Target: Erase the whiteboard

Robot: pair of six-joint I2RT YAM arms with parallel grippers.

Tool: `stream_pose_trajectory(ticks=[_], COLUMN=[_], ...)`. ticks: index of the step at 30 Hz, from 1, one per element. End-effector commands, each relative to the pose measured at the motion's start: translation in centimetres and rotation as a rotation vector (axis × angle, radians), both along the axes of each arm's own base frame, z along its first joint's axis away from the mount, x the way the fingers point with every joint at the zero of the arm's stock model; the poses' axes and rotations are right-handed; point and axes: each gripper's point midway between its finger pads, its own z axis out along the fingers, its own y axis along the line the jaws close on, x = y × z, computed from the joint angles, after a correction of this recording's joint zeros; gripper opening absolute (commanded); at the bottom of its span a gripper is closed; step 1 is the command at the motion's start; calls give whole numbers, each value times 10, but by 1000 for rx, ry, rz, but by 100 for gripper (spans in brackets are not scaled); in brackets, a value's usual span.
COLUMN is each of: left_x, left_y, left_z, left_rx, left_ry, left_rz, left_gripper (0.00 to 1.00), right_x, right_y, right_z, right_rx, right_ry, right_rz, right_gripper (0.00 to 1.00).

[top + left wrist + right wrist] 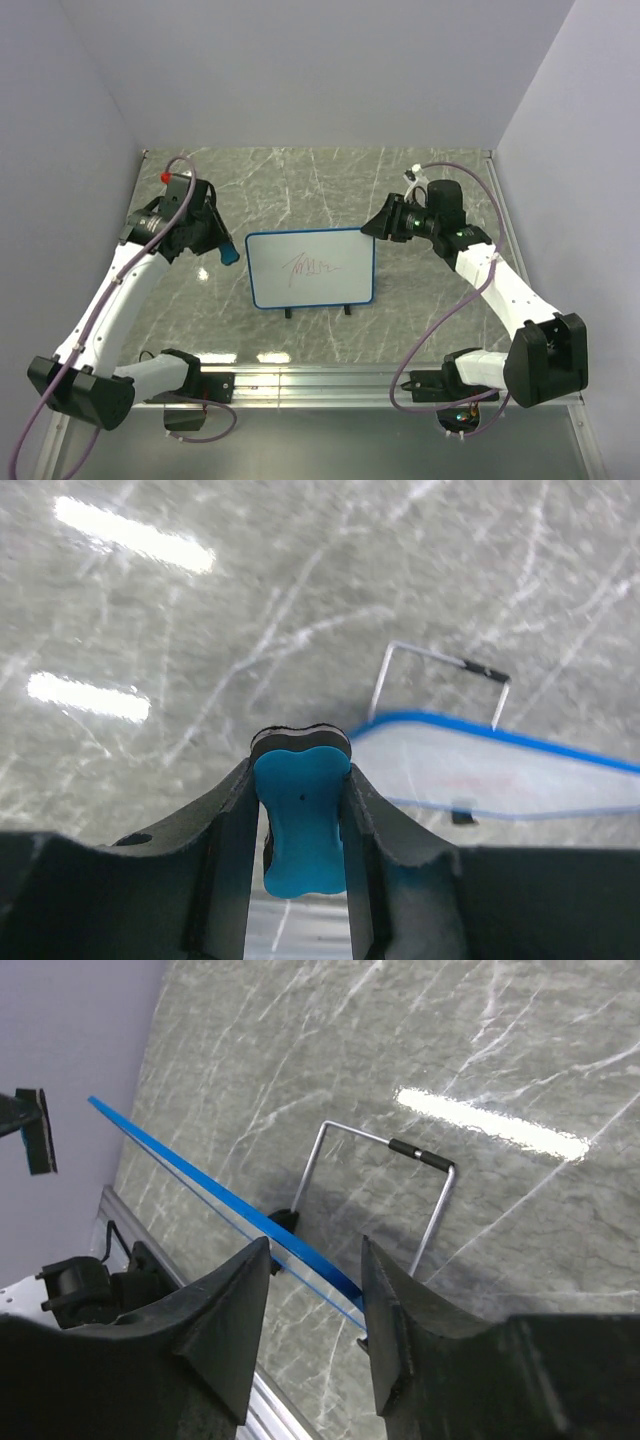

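On the marbled desk (300,185) the whiteboard (300,290) stands propped mid-surface, so the right fingers (400,1310) straddle its right edge, apart and not yet pinching, seemingly to steady it, while the left fingers (225,825) clamp the blue eraser (300,820) just beside its left edge, ready to wipe the red scribble (312,268).

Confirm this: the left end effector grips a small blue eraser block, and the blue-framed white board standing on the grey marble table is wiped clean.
One error: the blue-framed white board is not clean; the top external view shows red scribbles at its centre. Otherwise right: the left end effector grips the blue eraser block, and the board stands on the grey marble table.
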Motion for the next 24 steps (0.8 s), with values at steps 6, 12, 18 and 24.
stream_pose_trajectory(ticks=[6, 12, 18, 24], left_x=[-26, -33, -30, -21], left_y=[-66, -130, -179, -229], left_z=[23, 6, -18, -34], left_rx=[-89, -110, -55, -18], left_ry=[-20, -9, 17, -30], left_rz=[-141, -256, -312, -379], left_gripper=[0, 0, 0, 0], right_x=[-7, -12, -18, -30], right_y=[7, 2, -5, -9], right_z=[1, -9, -21, -27], right_rx=[35, -4, -64, -81], right_ry=[-28, -17, -12, 18], right_rz=[44, 34, 26, 25], right_gripper=[34, 10, 0, 0])
